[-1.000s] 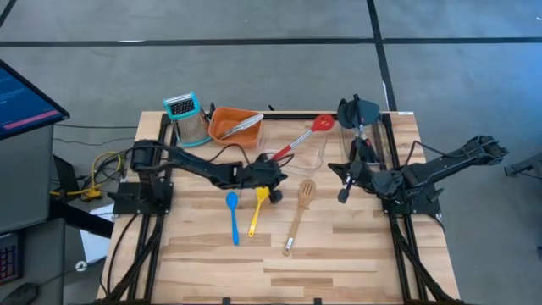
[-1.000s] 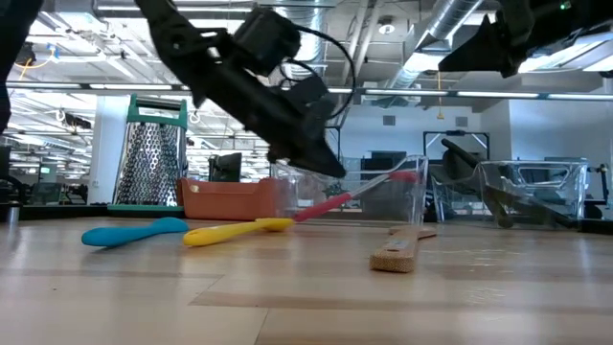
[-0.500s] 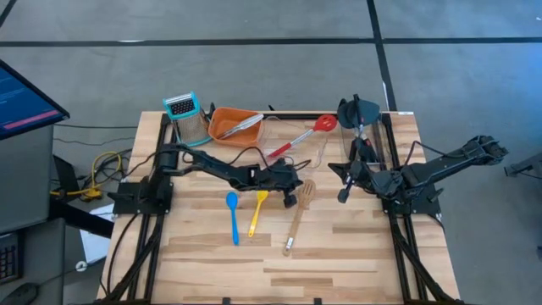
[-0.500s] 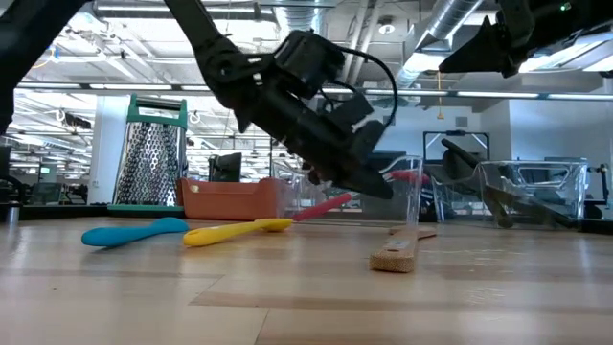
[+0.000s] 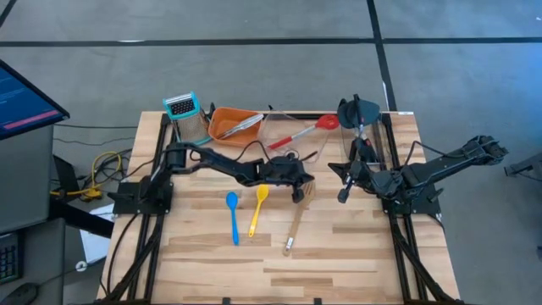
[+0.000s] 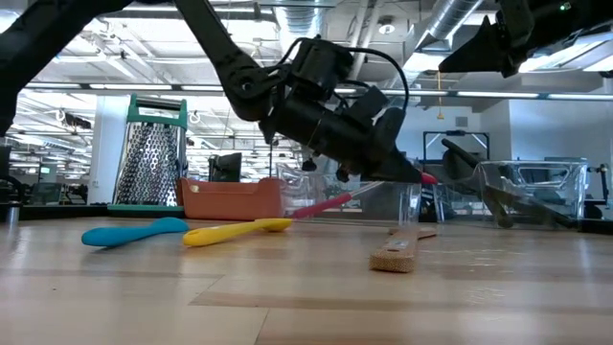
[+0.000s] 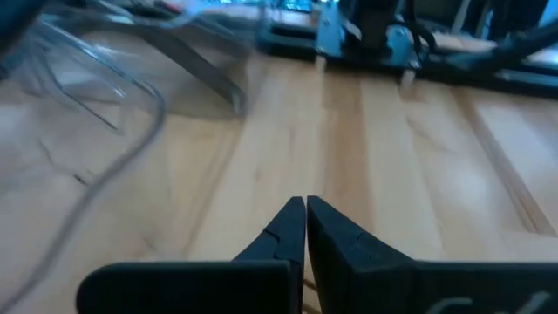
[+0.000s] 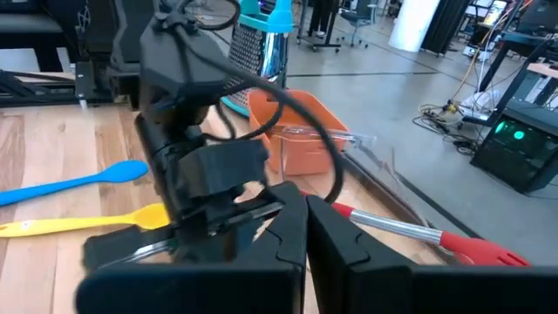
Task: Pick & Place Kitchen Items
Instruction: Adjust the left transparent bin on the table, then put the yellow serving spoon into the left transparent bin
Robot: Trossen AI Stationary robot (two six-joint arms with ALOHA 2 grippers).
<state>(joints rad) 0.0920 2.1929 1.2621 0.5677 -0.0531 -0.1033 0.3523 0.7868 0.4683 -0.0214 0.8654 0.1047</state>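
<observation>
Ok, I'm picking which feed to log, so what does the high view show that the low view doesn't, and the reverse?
Only the high view: the wooden spatula's full length on the table, with the shut left gripper above its head, the monitor at the left, and the right gripper, shut, waiting at the right.

Only the low view: the left gripper is clearly off the table, and the room's ceiling pipes show behind.

Both: blue spoon, yellow spoon, red spoon, box grater, orange tray.
</observation>
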